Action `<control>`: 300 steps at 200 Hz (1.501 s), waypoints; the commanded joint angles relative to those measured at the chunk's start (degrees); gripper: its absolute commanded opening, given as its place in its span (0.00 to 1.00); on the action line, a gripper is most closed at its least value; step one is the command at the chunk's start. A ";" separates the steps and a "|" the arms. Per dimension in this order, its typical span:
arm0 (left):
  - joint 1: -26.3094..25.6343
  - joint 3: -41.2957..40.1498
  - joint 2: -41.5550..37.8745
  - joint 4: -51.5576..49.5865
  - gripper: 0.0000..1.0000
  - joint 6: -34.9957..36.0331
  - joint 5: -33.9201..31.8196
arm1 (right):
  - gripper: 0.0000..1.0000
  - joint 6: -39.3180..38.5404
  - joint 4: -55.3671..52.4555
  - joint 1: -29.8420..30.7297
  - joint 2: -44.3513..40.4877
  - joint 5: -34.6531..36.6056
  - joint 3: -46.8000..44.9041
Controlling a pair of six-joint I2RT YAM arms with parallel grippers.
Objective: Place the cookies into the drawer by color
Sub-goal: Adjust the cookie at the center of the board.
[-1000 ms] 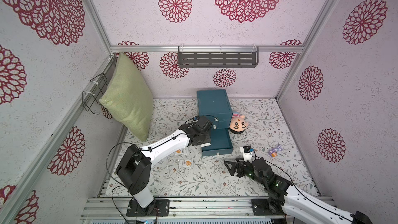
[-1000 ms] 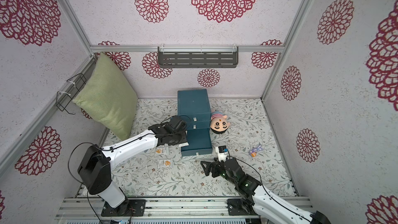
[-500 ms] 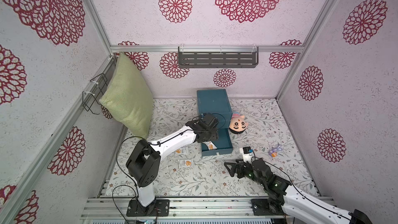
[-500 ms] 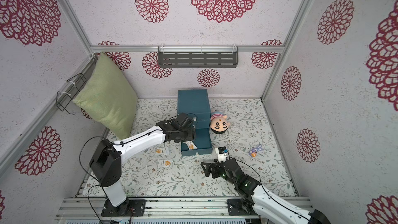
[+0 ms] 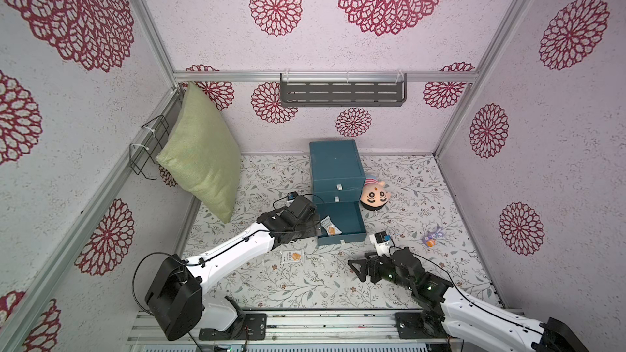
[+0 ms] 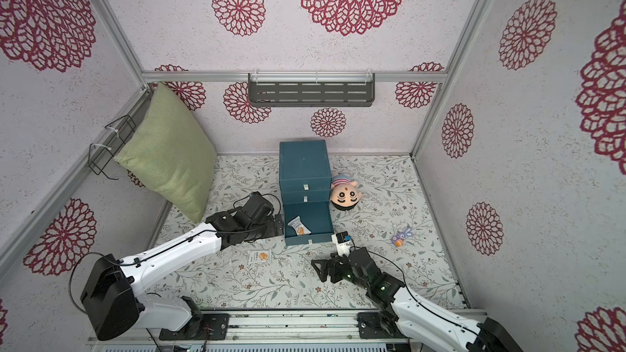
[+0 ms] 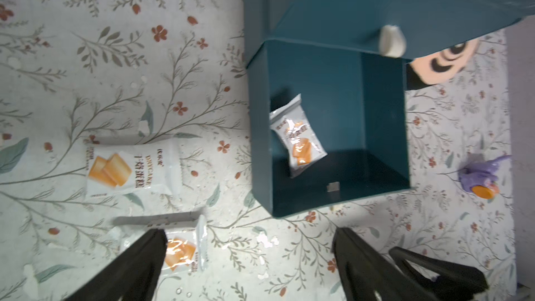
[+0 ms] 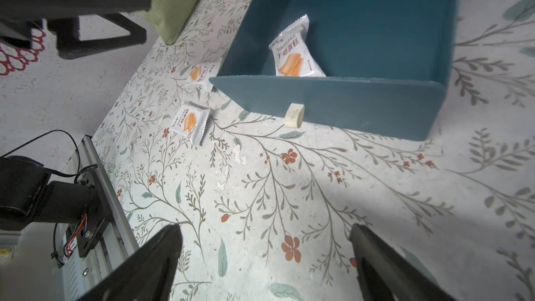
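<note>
Left arm [image 5: 233,247] reaches low across the mat [image 5: 305,286] toward the chest [image 5: 333,164]. The left gripper [image 5: 314,228] sits just beside the left wall of the pulled-out bottom drawer [image 5: 342,239], jaws spread wide with nothing between them

One white loose packet [image 5: 292,256] lies flat on the mat, left of the drawer front. A second loose packet [image 7: 182,251] shows in the left wrist view, clear of the fingers; I can't find it in the top views

The packet in the drawer [image 5: 330,226] is white. It lies in the left half, seems to lean on that wall, and touches neither gripper. The two upper drawers are shut

Step as I read it: this white one is dropped and two whites are left to fetch. Next move calls for backing the left gripper off the drawer wall, coming down over the nearest loose packet, and pinching the flat foil from above without shoving it

Right gripper [image 5: 359,267] hovers low over bare mat in front of the drawer, well apart from any packet, jaws wide and empty. Its forearm runs back toward the near right. No black or yellow packets are in view
</note>
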 commanded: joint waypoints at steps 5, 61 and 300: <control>2.51 -3.42 0.86 2.85 0.99 0.61 2.42 | 0.96 -2.57 2.85 0.74 0.78 -1.72 2.65; 6.06 -6.00 8.91 8.93 0.95 3.11 11.57 | 0.96 -2.33 2.66 0.83 1.06 -1.69 2.74; -6.98 -27.57 -7.89 15.40 0.95 -13.22 12.49 | 0.94 -2.69 4.51 5.84 5.76 -1.61 3.85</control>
